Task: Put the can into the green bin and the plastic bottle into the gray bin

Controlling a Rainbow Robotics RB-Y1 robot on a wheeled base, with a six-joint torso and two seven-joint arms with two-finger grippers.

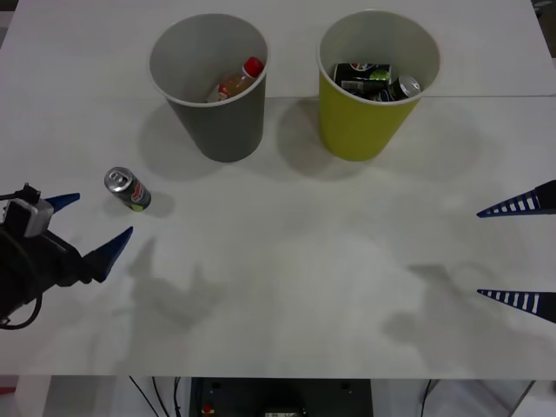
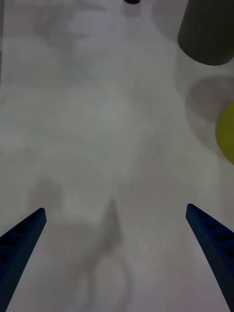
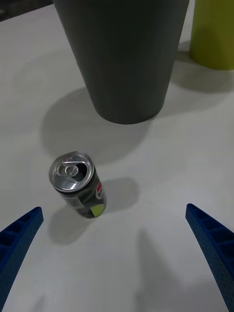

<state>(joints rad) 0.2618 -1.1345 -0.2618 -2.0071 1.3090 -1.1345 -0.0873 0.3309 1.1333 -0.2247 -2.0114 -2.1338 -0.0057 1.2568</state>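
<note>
Robot test bench in a laboratory setting. A plain white table [image 1: 287, 287] carries only staged items: a gray bin [image 1: 211, 82], a green bin [image 1: 372, 82] and a drink can [image 1: 127, 188]. Cables [image 1: 161, 393] and a dark equipment unit [image 1: 280, 398] lie beneath its front edge.

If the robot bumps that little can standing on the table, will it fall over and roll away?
Probably, yes. The can stands upright on the smooth white table, narrow and tall, so a sideways bump could tip it. Its round body would then likely roll. Its tab looks opened, so it may be empty and light. The open left gripper sits close beside it.
</note>
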